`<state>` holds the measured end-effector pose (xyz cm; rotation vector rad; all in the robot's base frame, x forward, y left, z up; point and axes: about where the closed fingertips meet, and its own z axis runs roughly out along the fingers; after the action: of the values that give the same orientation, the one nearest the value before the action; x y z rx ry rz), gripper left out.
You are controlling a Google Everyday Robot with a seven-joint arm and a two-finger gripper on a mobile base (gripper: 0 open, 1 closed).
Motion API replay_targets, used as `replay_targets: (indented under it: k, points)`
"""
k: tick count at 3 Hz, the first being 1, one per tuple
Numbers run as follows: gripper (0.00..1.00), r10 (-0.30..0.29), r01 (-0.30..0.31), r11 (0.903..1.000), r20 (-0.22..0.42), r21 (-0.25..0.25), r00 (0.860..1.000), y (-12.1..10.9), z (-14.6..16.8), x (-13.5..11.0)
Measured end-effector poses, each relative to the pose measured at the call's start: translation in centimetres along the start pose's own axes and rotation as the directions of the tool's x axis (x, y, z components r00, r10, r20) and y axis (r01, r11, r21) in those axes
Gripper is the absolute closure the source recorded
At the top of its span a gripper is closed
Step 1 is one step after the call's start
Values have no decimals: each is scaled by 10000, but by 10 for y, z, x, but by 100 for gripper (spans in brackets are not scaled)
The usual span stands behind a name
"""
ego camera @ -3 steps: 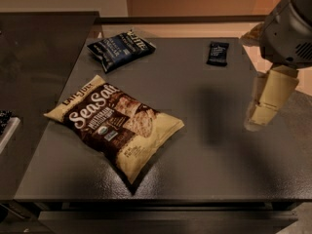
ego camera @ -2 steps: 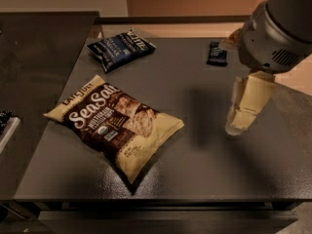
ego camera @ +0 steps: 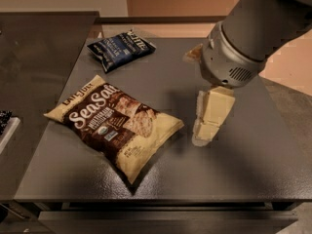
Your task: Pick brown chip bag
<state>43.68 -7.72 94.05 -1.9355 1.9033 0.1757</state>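
Item: dark grey table (ego camera: 243, 179), front edge nearest the camera; on it, toward the front left, the brown chip bag (ego camera: 114, 126), lying flat and skewed, "Sea Salt" panel up, cream-yellow margins, its lowest corner near the table's front edge; just beside the bag's right-hand corner, apart from it, the gripper (ego camera: 204, 133), cream-coloured, hanging tip-down from the grey wrist (ego camera: 229, 65) low over the tabletop; whether it is open or closed cannot be told, and it holds nothing visible; further back, toward the far left of the table, a smaller dark blue chip bag (ego camera: 122, 48), close behind the brown one; to the left, a separate dark counter (ego camera: 39, 48). Hazards, as judged: the bag lies flat and looks slick and air-filled, so a sideways approach from the present spot would likely shove it leftward or toward the front edge rather than seize it; a pinch on the thin cream margin alone could slip under the bag's weight; a descent set too low could drive the gripper into the tabletop; a descent onto the puffed middle could skid off or crush the contents; the blue bag is different enough in colour that confusion seems unlikely.
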Motion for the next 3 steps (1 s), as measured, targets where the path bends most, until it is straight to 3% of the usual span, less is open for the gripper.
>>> replay_targets:
  k: [3]
  points:
    - [0,-797,843,9916,491,-982,9956,1,58,-34]
